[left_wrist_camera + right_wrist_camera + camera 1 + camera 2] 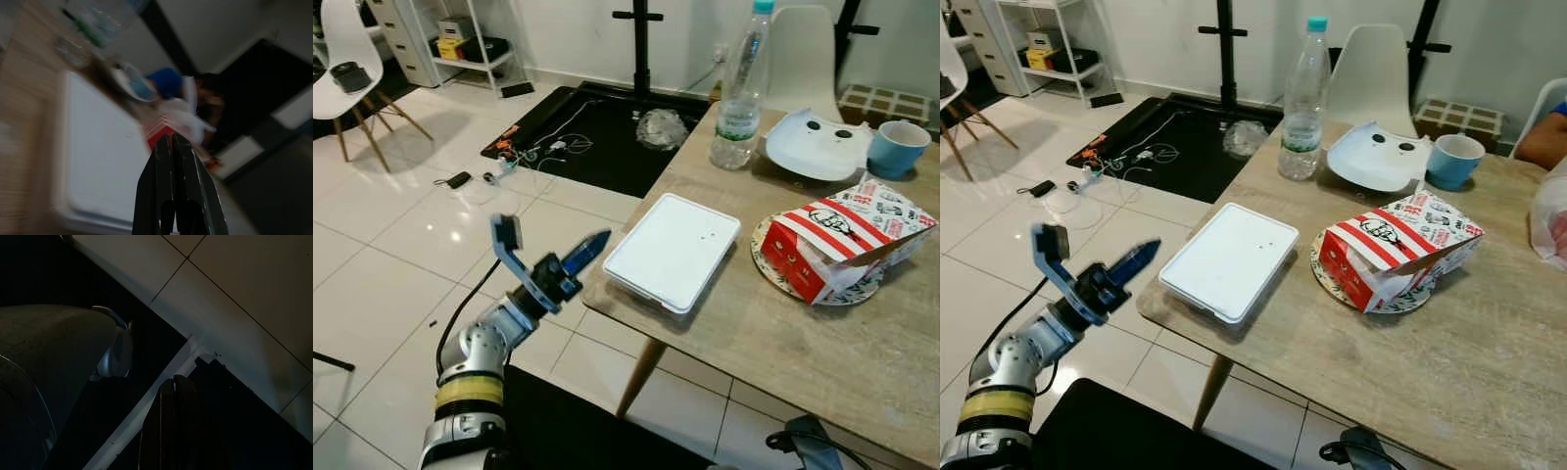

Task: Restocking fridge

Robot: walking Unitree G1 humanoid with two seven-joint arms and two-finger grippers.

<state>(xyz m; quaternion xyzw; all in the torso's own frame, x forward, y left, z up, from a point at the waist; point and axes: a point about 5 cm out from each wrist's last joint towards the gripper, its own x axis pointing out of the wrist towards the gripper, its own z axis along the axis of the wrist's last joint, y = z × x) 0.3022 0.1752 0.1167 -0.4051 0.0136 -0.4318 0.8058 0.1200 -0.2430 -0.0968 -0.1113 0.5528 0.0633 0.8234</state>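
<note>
A flat white lidded container (673, 250) lies near the wooden table's (783, 343) left front corner. Behind it stands a clear water bottle (741, 88) with a teal cap. A red-and-white fast-food box (847, 240) rests on a patterned plate (766, 257) to the right. My left gripper (597, 242) is raised just off the table's left edge, shut and empty, its tips pointing at the container's near left side. In the blurred left wrist view the shut fingers (171, 147) point toward the container (98, 152). My right gripper (176, 387) hangs idle in the dark above the floor tiles, fingers together.
A white cat-faced dish (818, 145) and a blue cup (901, 147) sit at the table's back. A person's arm (1542, 137) rests at the far right. Cables lie on a black mat (597, 137) on the floor; white chairs (347, 59) stand around.
</note>
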